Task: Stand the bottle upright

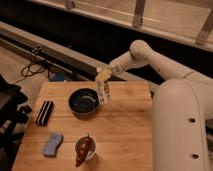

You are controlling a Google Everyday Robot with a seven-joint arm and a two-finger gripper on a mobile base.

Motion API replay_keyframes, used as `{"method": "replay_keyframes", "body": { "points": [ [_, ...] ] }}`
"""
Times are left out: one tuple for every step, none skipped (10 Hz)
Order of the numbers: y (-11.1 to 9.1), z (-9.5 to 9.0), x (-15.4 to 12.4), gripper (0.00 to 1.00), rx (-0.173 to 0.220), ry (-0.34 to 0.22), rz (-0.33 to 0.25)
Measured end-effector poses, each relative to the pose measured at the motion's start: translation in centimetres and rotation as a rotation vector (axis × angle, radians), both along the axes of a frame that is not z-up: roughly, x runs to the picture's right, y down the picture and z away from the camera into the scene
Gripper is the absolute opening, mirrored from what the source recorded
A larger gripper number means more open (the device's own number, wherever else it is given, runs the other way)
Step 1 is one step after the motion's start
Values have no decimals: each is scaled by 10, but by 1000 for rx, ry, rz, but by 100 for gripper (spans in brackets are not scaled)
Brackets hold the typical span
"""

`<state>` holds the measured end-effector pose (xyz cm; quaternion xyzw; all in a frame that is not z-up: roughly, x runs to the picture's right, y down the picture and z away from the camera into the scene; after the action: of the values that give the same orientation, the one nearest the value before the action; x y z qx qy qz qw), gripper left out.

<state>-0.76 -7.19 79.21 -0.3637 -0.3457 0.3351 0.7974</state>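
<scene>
The bottle [104, 93] is small, whitish and translucent, with a pale label bearing dark marks. It hangs nearly upright, tilted slightly, with its base in the air, seen beside the right rim of the dark bowl [83, 101] on the wooden table [125, 132]. My gripper [103, 75] reaches in from the upper right on the white arm [137, 55]. It sits right over the bottle's top and is shut on it. The bottle's top is hidden by the gripper.
A black ridged block [45, 112] lies left of the bowl. A blue sponge [52, 144] lies at the front left. A small white cup holding a red chili [84, 148] stands at the front centre. My white body [182, 125] covers the table's right side.
</scene>
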Motion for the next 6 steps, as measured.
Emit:
{"method": "replay_keyframes", "body": {
  "points": [
    [-6,-3,6,5,41,13,-5],
    [-12,-5,8,5,78,21,-17],
    [-18,-6,12,5,116,25,-32],
    [-23,-4,19,5,141,23,-31],
    [-24,-2,28,5,154,15,-15],
    [-22,2,38,5,169,0,34]
  ]
}}
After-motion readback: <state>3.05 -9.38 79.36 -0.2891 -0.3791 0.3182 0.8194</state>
